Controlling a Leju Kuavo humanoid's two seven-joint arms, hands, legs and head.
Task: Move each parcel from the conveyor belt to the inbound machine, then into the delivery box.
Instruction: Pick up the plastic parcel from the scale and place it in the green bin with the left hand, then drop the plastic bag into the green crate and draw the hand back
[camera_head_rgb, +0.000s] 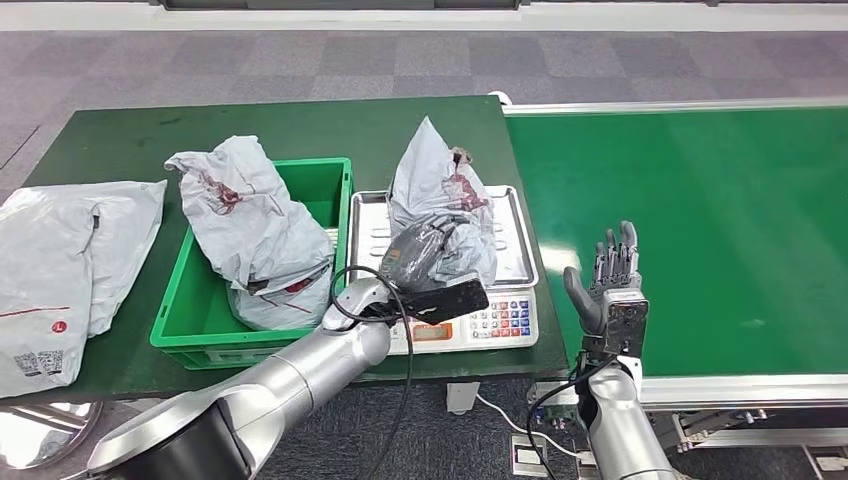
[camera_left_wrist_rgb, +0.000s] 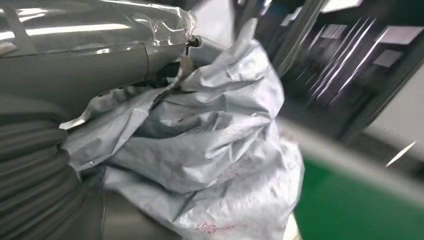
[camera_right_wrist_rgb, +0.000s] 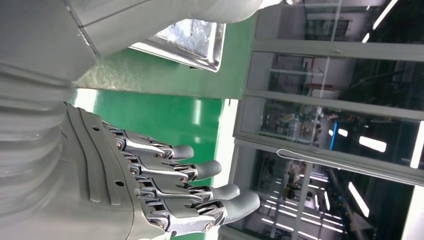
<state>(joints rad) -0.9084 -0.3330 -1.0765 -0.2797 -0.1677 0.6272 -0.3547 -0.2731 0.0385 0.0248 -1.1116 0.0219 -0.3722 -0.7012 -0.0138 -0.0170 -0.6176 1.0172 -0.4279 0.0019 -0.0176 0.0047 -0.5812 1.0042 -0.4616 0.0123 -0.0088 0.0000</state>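
The grey parcel (camera_head_rgb: 440, 215) is held above the scale (camera_head_rgb: 512, 262) at frame centre, with the left hand (camera_head_rgb: 425, 255) gripping its lower part. Just left, a green bin (camera_head_rgb: 330, 190) holds another bag (camera_head_rgb: 250, 225). Lower right, the right hand (camera_head_rgb: 612, 290) is upright, fingers spread, holding nothing, at the belt (camera_head_rgb: 720, 230) edge

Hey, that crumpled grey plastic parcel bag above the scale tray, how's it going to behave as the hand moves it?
The crumpled grey plastic parcel bag is probably floppy: its film is creased and folded around the left hand gripping it. It looks slack and loosely filled, so it is likely light and may sag. The glossy film could be somewhat slippery.
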